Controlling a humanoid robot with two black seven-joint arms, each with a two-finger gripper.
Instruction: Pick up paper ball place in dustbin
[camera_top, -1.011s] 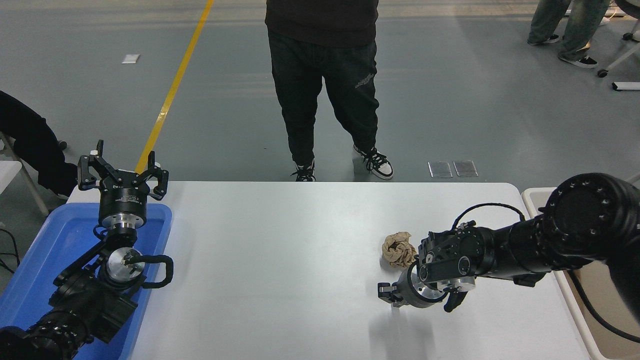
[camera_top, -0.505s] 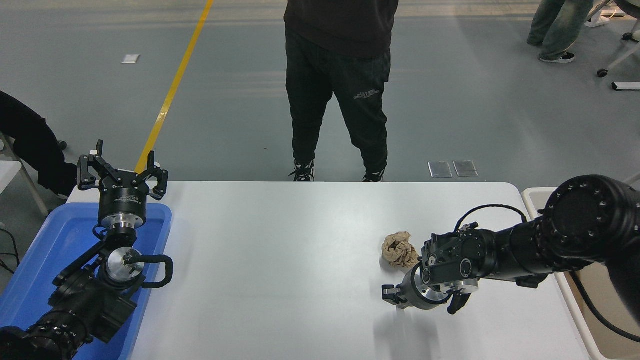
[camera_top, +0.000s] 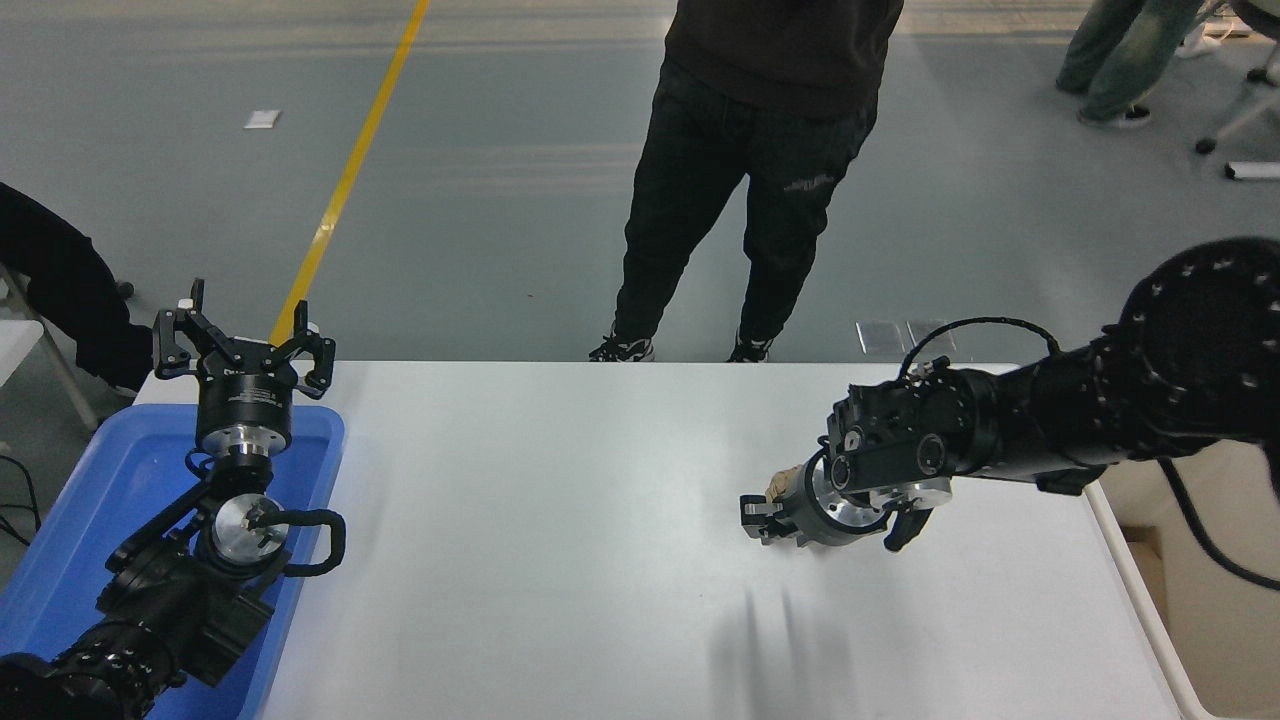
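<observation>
The right end effector (camera_top: 800, 515) hangs over the white bench (camera_top: 560, 520), and whether its fingers grip cannot be told. Only a tan sliver of the paper ball (camera_top: 781, 486) shows, tucked behind it. The dustbin (camera_top: 1150, 520) stands beside the bench's right edge. The left end effector (camera_top: 243, 345), fingers spread, is parked over the blue tray (camera_top: 90, 520). No writing is readable.

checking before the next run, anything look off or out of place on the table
Nothing stands out. The crumpled tan-brown paper ball sits mostly hidden behind the right claw on the white table; nothing looks spilled or damaged. The left claw is parked over the blue tray.
</observation>
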